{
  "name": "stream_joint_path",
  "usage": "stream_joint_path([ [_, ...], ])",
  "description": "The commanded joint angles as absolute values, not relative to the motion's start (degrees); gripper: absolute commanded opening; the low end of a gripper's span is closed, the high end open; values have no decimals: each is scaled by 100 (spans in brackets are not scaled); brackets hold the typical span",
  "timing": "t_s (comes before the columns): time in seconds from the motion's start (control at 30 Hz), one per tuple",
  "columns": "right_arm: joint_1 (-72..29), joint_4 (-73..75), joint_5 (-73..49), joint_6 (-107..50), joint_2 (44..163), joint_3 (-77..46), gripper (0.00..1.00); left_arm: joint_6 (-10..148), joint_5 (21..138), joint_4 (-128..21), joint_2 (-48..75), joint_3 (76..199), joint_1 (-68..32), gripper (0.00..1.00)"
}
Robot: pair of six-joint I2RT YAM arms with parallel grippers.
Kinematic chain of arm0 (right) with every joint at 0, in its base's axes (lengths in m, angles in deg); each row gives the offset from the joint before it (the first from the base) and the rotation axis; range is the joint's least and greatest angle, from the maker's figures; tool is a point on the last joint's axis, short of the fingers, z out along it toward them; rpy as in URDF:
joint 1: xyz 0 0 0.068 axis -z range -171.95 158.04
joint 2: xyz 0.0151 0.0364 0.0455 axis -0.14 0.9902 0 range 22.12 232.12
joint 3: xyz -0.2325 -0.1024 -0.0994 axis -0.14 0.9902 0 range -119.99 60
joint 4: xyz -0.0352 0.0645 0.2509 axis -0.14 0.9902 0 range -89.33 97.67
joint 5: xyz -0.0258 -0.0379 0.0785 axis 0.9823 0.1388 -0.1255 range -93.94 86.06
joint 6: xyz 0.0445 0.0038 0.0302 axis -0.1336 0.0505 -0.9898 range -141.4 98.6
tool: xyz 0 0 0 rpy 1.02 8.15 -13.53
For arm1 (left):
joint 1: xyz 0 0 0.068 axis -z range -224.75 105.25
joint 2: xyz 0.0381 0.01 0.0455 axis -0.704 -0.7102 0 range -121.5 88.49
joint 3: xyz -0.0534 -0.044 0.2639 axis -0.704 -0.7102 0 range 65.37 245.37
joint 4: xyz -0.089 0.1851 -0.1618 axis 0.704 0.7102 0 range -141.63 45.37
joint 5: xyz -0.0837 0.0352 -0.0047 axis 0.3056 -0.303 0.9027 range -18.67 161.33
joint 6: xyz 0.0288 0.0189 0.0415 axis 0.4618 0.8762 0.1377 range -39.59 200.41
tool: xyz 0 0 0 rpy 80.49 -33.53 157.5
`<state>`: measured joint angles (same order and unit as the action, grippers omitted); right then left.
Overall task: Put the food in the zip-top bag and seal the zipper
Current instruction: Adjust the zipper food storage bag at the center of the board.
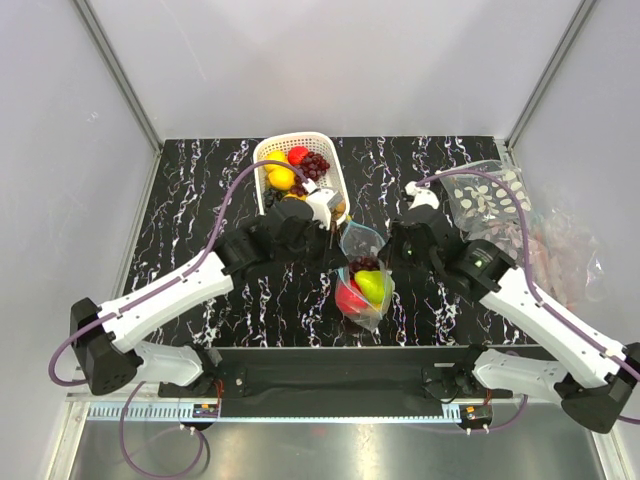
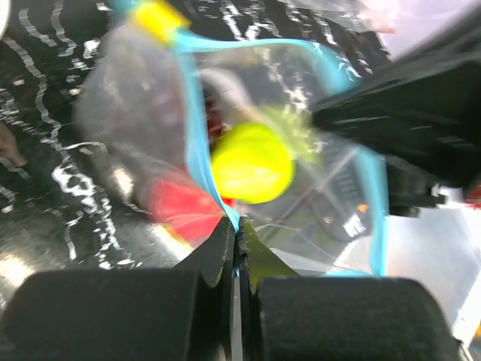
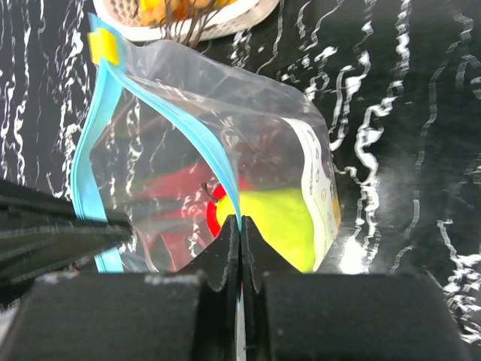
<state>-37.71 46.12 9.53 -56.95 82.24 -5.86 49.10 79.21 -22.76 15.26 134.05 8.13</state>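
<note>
The clear zip-top bag (image 1: pixel 362 240) is held up at mid-table between both grippers. Inside it are a red apple (image 1: pixel 347 298), a green pear (image 1: pixel 373 287) and dark purple grapes (image 1: pixel 363 264). My left gripper (image 1: pixel 338 240) is shut on one lip of the teal-blue zipper (image 2: pixel 197 128), pinched at its tips (image 2: pixel 237 229). My right gripper (image 1: pixel 388 243) is shut on the other lip of the zipper (image 3: pixel 203 143), pinched at its tips (image 3: pixel 240 222). The mouth gapes open between the two lips. A yellow slider tab (image 3: pixel 105 47) sits at one end. The green fruit (image 3: pixel 282 226) and apple (image 3: pixel 214 203) show through the plastic.
A white slotted basket (image 1: pixel 262 152) stands at the back, holding a yellow fruit (image 1: pixel 282 178), a red fruit (image 1: pixel 298 155) and grapes (image 1: pixel 315 165). A clear bag patterned with white ovals (image 1: pixel 485 195) lies at the right rear, with crumpled clear plastic (image 1: pixel 565 250) beyond the table's right edge.
</note>
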Motion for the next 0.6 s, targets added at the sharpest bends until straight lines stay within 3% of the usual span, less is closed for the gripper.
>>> stream_joint_path([
  [0.0,-3810,3978,433,-5849,8355,-512,0,5044,8496,-2684,1441,13683,790,0],
  [0.17,-3801,3846,327,-5840,8417,-591,0,5167,8268,-2579,1545,13437,790,0],
  [0.27,-3801,3881,283,-5779,8513,-609,6,5167,8118,-2544,1739,13296,781,1],
  [0.3,-3801,3881,257,-5726,8514,-609,10,5176,8100,-2526,1835,13261,772,1],
  [0.33,-3801,3933,265,-5691,8505,-609,26,5185,8057,-2526,1871,13234,772,2],
  [0.53,-3810,3916,-24,-5436,7943,-372,59,5185,7846,-2456,1985,13164,737,3],
  [0.57,-3801,3890,-321,-5297,7803,-328,68,5185,7837,-2456,1977,13155,728,3],
])
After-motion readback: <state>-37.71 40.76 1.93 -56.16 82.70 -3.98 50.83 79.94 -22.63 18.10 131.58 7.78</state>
